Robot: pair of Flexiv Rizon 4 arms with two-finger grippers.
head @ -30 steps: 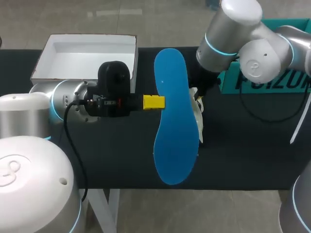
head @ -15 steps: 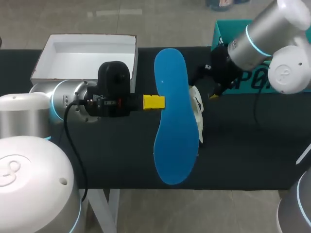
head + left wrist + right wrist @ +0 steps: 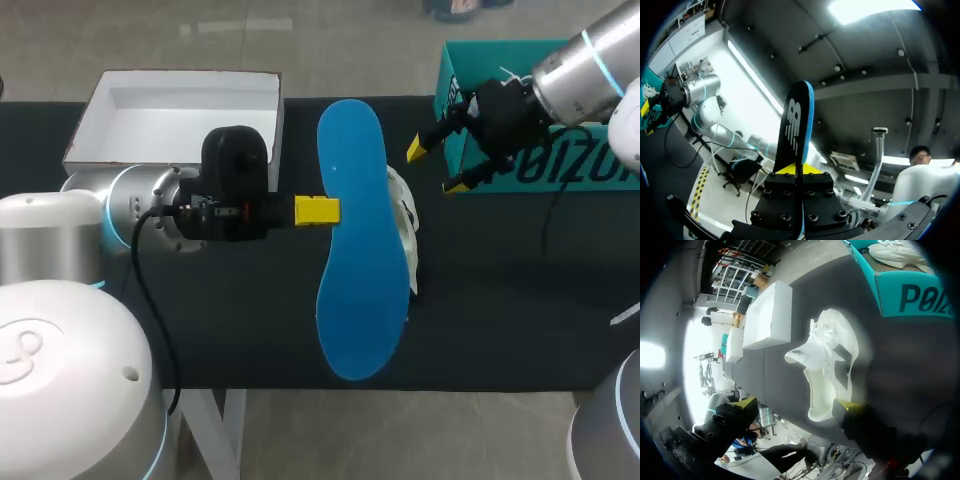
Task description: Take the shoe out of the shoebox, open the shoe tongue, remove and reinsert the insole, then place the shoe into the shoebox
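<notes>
Head view, left gripper (image 3: 316, 210): fingers clamped on the edge of the blue insole (image 3: 358, 270), which is held flat above the table (image 3: 500, 300).
Head view, shoe (image 3: 404, 215): white, on the table, mostly hidden under the insole.
Head view, right gripper (image 3: 434, 167): fingers spread wide, holding nothing, just beside the teal shoebox (image 3: 540, 172).
Left wrist view, insole (image 3: 798, 120): seen edge-on, pinched in the left gripper (image 3: 799, 172).
Right wrist view, shoe (image 3: 832, 357): on the table ahead of the right gripper (image 3: 794, 404), untouched; white box (image 3: 767, 315) beyond it.

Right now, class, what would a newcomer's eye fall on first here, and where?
The big blue insole stands out, held over the middle of the table in the left gripper. Beside it the white shoe lies on the table, and the right gripper hangs open by the teal shoebox.
</notes>
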